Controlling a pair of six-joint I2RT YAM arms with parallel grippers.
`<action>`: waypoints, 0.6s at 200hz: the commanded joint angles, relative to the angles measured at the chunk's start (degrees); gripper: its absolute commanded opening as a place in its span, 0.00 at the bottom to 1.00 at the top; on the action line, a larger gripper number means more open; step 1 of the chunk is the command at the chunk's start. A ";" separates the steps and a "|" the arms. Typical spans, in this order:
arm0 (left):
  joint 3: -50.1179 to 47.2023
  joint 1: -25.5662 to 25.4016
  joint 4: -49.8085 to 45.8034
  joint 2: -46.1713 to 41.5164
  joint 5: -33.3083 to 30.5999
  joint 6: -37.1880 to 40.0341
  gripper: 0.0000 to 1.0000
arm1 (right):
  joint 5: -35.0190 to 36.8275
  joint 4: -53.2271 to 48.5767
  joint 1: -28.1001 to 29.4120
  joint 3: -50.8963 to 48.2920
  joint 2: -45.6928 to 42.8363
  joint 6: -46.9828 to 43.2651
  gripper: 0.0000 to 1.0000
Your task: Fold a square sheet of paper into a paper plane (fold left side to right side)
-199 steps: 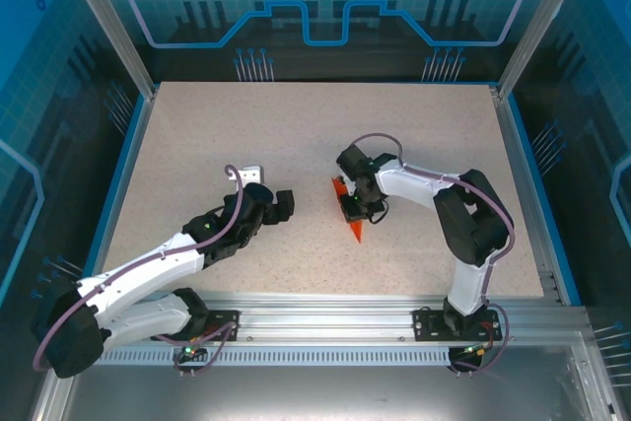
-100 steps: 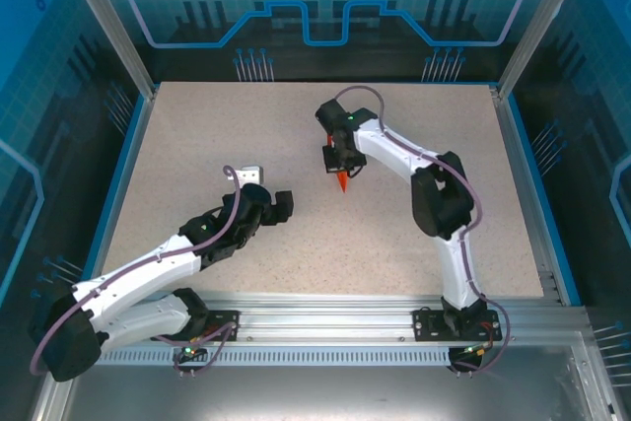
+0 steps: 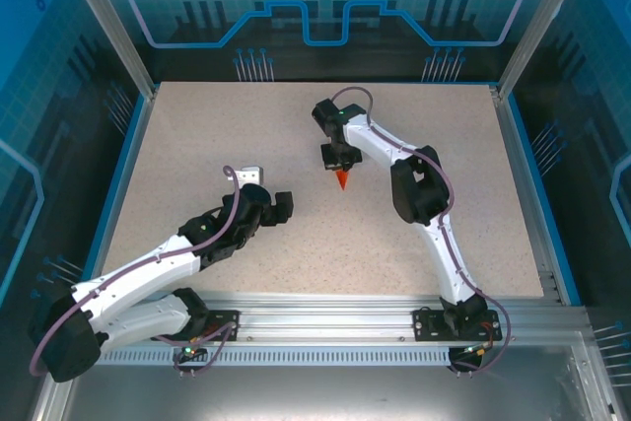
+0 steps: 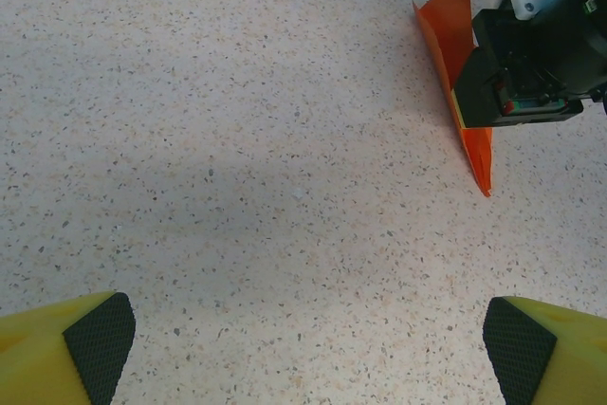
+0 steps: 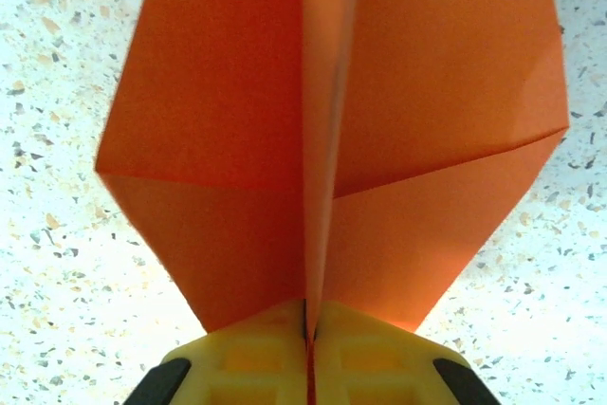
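While the right fingers pinch shut on the paper plane at its centre crease, left fingers gape empty; paper looks light, floppy, crushable: hold the spine.

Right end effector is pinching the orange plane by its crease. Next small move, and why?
Probably lower the paper plane to the table and open the right end effector: it is shut on the centre crease, both wings look folded, and the left end effector stands open, apart from it.
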 commanded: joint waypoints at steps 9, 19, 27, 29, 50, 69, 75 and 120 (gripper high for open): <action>1.15 0.36 -1.12 -0.67 0.69 1.12 0.99 | -0.54 -2.39 -0.55 1.60 1.41 -0.82 0.12; 1.32 0.37 -1.28 -0.67 0.63 1.19 0.98 | -0.61 -2.50 -0.55 1.60 0.93 -1.03 0.14; 1.41 0.41 -1.48 -0.67 0.61 1.26 0.98 | -0.58 -2.54 -0.46 1.64 0.55 -1.25 0.16; 1.44 0.37 -1.49 -0.67 0.60 1.29 0.98 | -0.58 -2.61 -0.46 1.65 0.39 -1.30 0.17; 1.84 0.38 -1.66 -0.67 0.60 1.47 0.98 | 0.03 -3.37 -0.26 1.62 -1.24 -1.90 0.22; 2.20 0.39 -1.93 -0.65 0.17 1.67 0.98 | 1.36 -3.94 0.30 0.86 -3.51 -2.55 0.26; 2.31 0.41 -2.08 -0.69 -0.13 1.78 0.98 | 1.85 -3.86 0.56 0.33 -4.38 -2.71 0.27; 3.11 0.40 -2.59 -0.07 -3.05 2.73 0.98 | 2.81 -3.54 2.43 -5.59 -13.98 -3.36 0.39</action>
